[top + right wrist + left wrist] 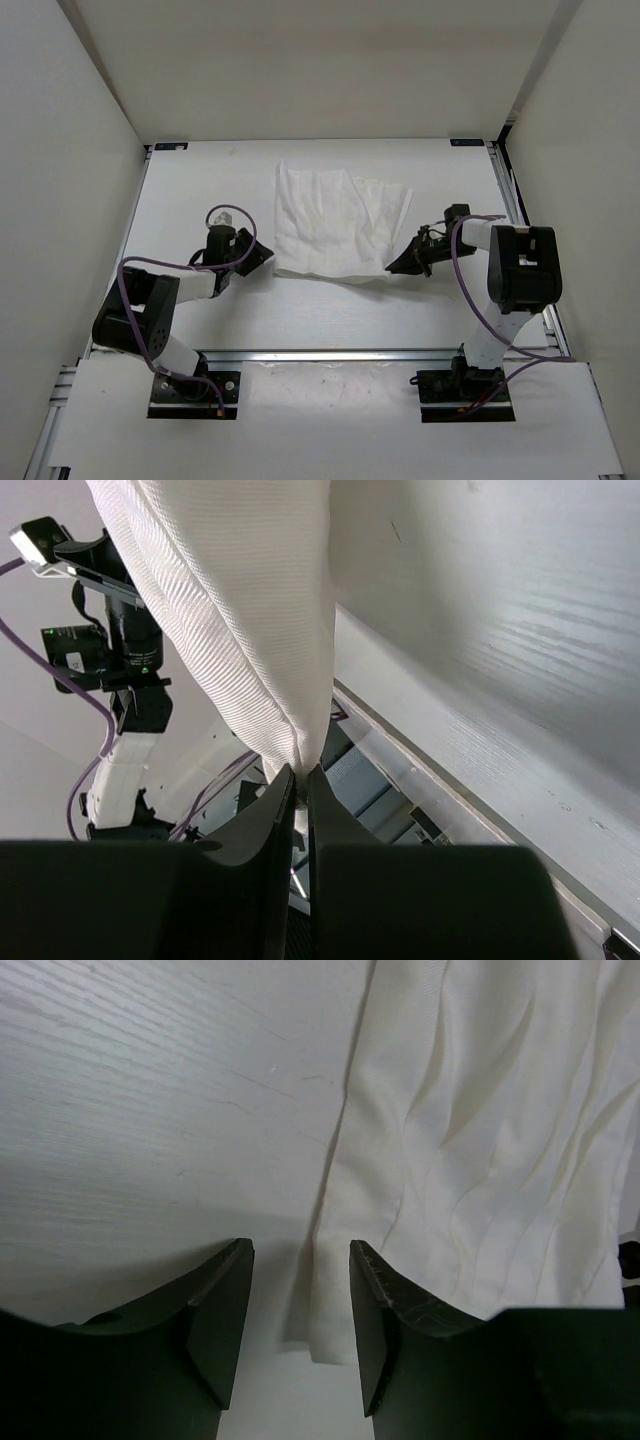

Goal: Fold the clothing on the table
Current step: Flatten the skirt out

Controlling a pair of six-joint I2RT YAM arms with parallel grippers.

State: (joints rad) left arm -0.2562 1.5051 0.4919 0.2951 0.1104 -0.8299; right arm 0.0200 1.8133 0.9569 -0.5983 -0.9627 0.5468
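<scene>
The clothing (335, 225), a thin white pleated garment, lies spread in the middle of the table (200, 180). My left gripper (268, 258) stands open at its near left corner. In the left wrist view that corner (330, 1330) lies flat on the table between the two dark fingers (215, 1310), apart from both. My right gripper (392, 266) is at the near right corner. In the right wrist view its fingertips (301, 772) are pinched on a fold of the clothing (230, 610), which rises from them in a taut ridge.
An aluminium rail (330, 353) runs along the table's near edge, just ahead of both arm bases. White walls close in the left, right and far sides. Black marks (170, 146) sit at the far corners. The left arm (120, 630) shows beyond the cloth in the right wrist view.
</scene>
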